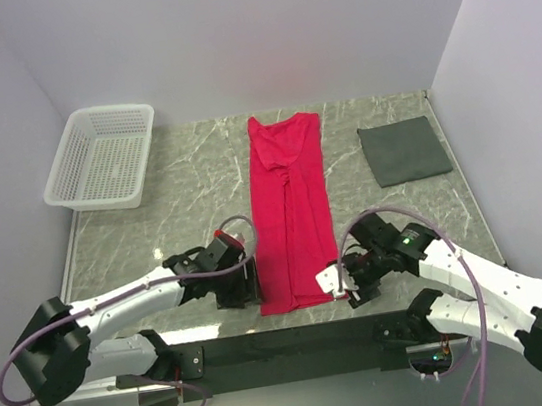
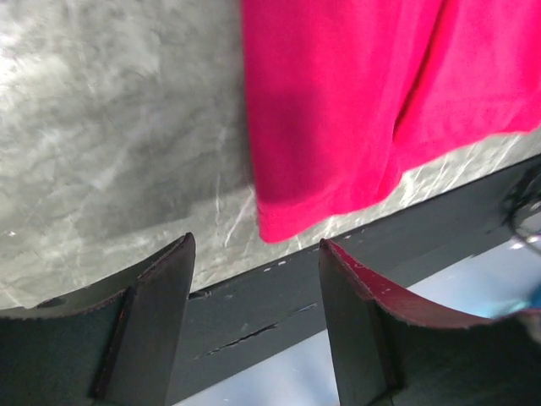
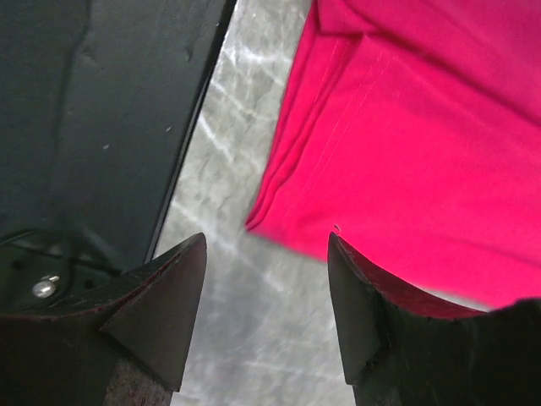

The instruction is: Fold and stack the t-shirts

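Observation:
A crimson-red t-shirt (image 1: pixel 291 210) lies folded into a long narrow strip down the middle of the table, its hem at the near edge. My left gripper (image 1: pixel 250 289) is open and empty beside the strip's near left corner (image 2: pixel 287 222). My right gripper (image 1: pixel 341 287) is open and empty beside the near right corner (image 3: pixel 279 211). Neither touches the cloth. In the left wrist view the shirt (image 2: pixel 363 110) fills the upper right. In the right wrist view the shirt (image 3: pixel 423 144) also fills the upper right.
A white mesh basket (image 1: pixel 103 157) stands at the far left. A dark grey folded cloth (image 1: pixel 403 150) lies at the far right. A black strip (image 1: pixel 300 338) runs along the table's near edge. White walls enclose the table.

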`<state>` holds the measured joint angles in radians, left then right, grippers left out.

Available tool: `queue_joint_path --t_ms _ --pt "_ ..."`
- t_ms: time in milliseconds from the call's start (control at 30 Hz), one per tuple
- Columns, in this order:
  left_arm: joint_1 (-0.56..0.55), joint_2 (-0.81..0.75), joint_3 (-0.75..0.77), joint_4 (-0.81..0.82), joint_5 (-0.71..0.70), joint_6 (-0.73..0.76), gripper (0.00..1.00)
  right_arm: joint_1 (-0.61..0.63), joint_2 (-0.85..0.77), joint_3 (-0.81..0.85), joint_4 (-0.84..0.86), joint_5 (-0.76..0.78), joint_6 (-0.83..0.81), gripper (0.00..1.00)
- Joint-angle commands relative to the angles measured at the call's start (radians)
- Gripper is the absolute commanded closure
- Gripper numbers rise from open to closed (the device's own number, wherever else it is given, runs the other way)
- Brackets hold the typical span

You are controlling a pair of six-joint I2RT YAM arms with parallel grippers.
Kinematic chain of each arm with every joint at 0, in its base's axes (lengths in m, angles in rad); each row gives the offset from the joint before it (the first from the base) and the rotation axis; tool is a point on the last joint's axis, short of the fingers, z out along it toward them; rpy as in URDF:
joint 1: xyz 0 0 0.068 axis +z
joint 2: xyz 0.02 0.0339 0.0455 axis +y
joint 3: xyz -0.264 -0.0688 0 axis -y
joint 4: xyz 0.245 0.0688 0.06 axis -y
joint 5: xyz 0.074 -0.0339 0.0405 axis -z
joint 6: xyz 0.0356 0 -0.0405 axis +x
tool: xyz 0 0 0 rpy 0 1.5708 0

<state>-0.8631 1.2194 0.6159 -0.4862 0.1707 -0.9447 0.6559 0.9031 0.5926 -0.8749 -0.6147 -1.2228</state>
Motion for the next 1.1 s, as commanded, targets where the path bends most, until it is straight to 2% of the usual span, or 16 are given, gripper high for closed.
queue_joint_path --t_ms 0,67,167,267,400,567,767,1067 --pt "-0.106 -0.075 0.024 -0.011 -0.130 0.038 0.34 0.094 0.031 -0.002 0.134 0.087 0.054 0.34" --pt "-0.160 -0.106 0.010 0.017 -0.201 0.072 0.32 0.128 0.056 -0.008 0.166 0.092 0.059 0.34" --pt "-0.209 -0.156 -0.042 0.078 -0.211 0.089 0.31 0.168 0.089 -0.011 0.194 0.096 0.055 0.34" --pt "-0.209 -0.141 -0.065 0.115 -0.179 0.043 0.30 0.192 0.108 -0.017 0.215 0.107 0.049 0.35" --pt "-0.209 -0.029 -0.071 0.126 -0.119 -0.064 0.31 0.208 0.117 -0.046 0.258 0.139 0.052 0.37" --pt "-0.209 -0.003 -0.091 0.162 -0.089 -0.132 0.34 0.220 0.125 -0.082 0.300 0.179 0.051 0.38" --pt "-0.209 0.061 -0.070 0.158 -0.079 -0.149 0.36 0.223 0.122 -0.108 0.312 0.216 0.043 0.39" --pt "-0.189 0.120 -0.042 0.132 -0.074 -0.150 0.46 0.223 0.115 -0.140 0.309 0.239 0.019 0.41"
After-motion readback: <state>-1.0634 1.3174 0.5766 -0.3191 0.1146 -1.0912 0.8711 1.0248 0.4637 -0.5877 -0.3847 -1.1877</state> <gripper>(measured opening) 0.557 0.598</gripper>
